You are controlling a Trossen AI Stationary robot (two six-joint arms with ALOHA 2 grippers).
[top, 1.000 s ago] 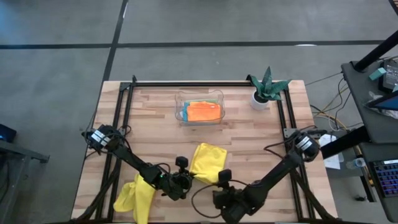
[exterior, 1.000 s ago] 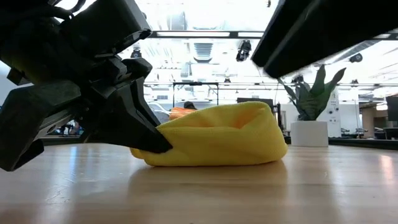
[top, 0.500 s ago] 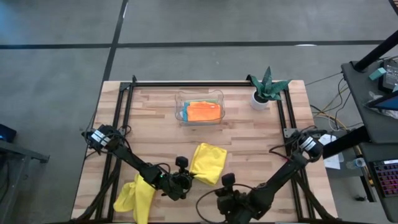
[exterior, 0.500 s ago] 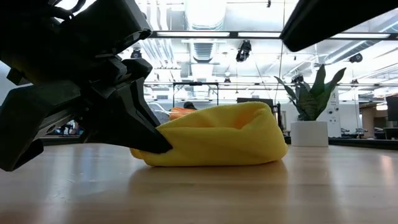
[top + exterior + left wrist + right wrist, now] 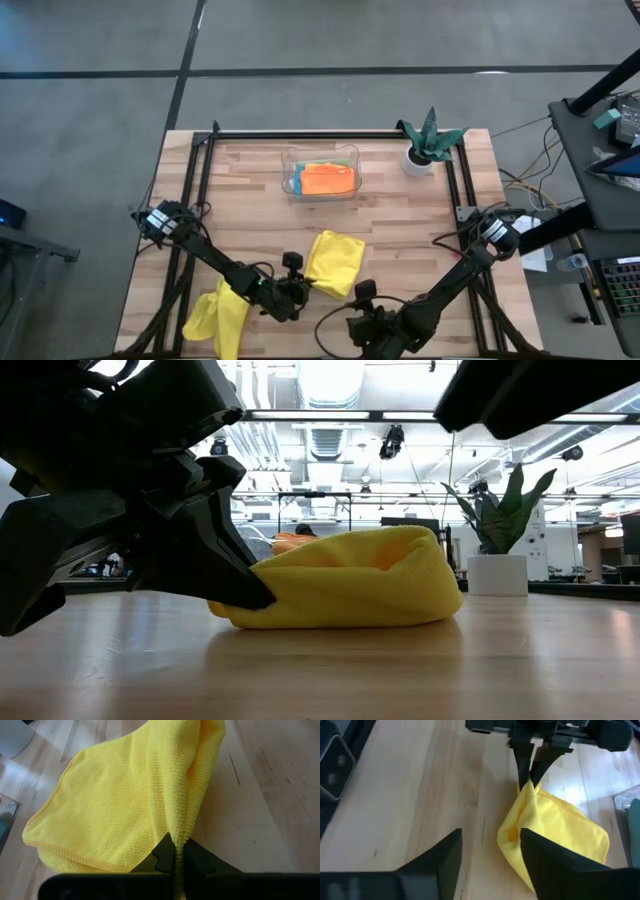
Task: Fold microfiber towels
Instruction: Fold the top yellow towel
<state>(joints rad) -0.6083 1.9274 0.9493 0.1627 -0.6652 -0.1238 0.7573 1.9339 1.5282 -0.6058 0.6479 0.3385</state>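
Note:
A bright yellow microfiber towel point(image 5: 335, 262) lies folded over on the wooden table, near the middle of its front half. My left gripper point(image 5: 179, 856) is shut on the towel's near-left end. My right gripper point(image 5: 490, 855) hovers open just off the towel's near side point(image 5: 364, 293) and touches nothing. A second yellow towel point(image 5: 220, 315) lies bunched at the table's near left edge. An orange towel point(image 5: 327, 180) rests on a blue one inside the clear tray point(image 5: 292, 160) at the far middle. My left gripper pinches a bunched ridge of the yellow towel point(image 5: 183, 836) at its near-left end between its two fingers. The fingers slant down from the table's near-left side point(image 5: 248, 588). The rest of the towel lies slack on the table in several layers.
A small plant in a white pot point(image 5: 428, 145) stands at the far right. A black frame point(image 5: 330, 134) runs along the table's far edge and down both sides. Bare wood lies between the tray and the folded towel.

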